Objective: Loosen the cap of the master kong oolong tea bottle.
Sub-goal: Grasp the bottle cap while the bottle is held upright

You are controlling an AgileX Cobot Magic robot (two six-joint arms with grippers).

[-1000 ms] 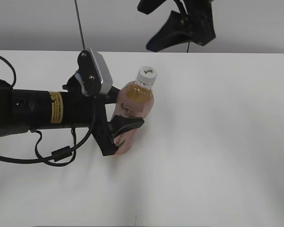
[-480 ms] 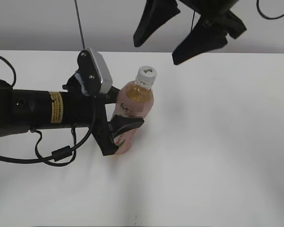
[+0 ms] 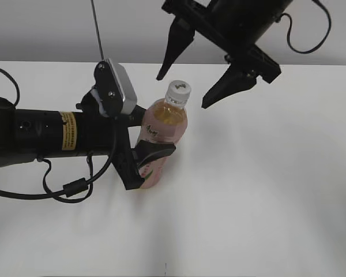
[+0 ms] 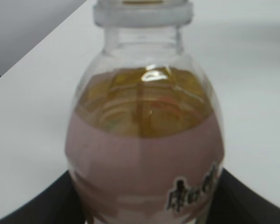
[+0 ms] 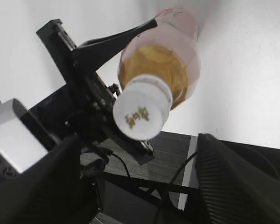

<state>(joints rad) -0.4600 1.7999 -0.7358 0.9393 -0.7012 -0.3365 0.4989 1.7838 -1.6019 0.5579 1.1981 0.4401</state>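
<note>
The master kong oolong tea bottle (image 3: 161,130) is held tilted above the white table (image 3: 265,184), amber tea above a pink label. It fills the left wrist view (image 4: 144,154) and shows from above in the right wrist view (image 5: 165,60). Its white cap (image 3: 178,92) with a small dark mark is on the neck and also shows in the right wrist view (image 5: 142,113). My left gripper (image 3: 145,164) is shut on the bottle's body. My right gripper (image 3: 183,91) is open, its two fingers hanging either side of the cap, just above it, not touching.
The left arm (image 3: 46,135) lies across the table's left side with a looping cable (image 3: 69,187). A thin rod (image 3: 97,29) stands behind it. The grey wall (image 3: 46,29) lies beyond the table's far edge.
My right gripper has come down from the top of the view, its fingers now flanking the cap. The left gripper and the bottle have not moved.
</note>
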